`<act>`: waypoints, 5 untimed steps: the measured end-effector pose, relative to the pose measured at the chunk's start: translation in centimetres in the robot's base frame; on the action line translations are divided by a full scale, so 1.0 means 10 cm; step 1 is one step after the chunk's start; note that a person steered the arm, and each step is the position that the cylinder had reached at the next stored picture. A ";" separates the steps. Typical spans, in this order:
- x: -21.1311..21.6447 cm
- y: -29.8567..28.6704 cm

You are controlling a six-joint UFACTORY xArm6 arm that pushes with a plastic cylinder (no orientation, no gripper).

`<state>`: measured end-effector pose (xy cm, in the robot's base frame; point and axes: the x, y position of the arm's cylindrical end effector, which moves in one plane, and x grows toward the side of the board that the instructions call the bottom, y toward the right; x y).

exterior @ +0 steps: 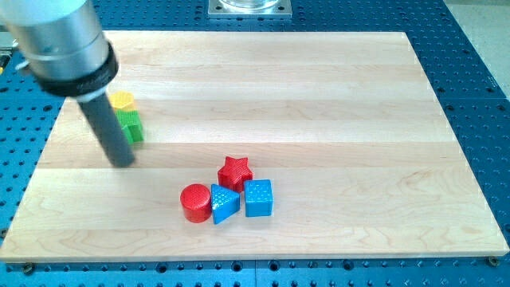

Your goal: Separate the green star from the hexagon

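Now my tip (123,162) rests at six o'clock of the touching green star (131,126) and yellow hexagon (122,100); no gripper exists. Next, wedge between them.

bright, even overhead light on the pale worktop (319,96); soft short shadows under the blocks toward 6 o'clock; the arm's grey housing (60,40) at 10 o'clock is blurred; mild glare on it; blocks sharp

The setting is a robotics laboratory bench. A pale wooden board (319,96) lies on a blue perforated metal breadboard (478,88) with a regular grid of mounting holes. A grey metal mounting plate (249,7) sits beyond the board's far edge, to the upper right of my tip (123,162).
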<state>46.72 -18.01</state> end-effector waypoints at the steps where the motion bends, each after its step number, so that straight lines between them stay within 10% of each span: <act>1: -0.28 0.02; 3: -0.94 0.21; 5: -0.39 -0.29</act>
<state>42.85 -20.90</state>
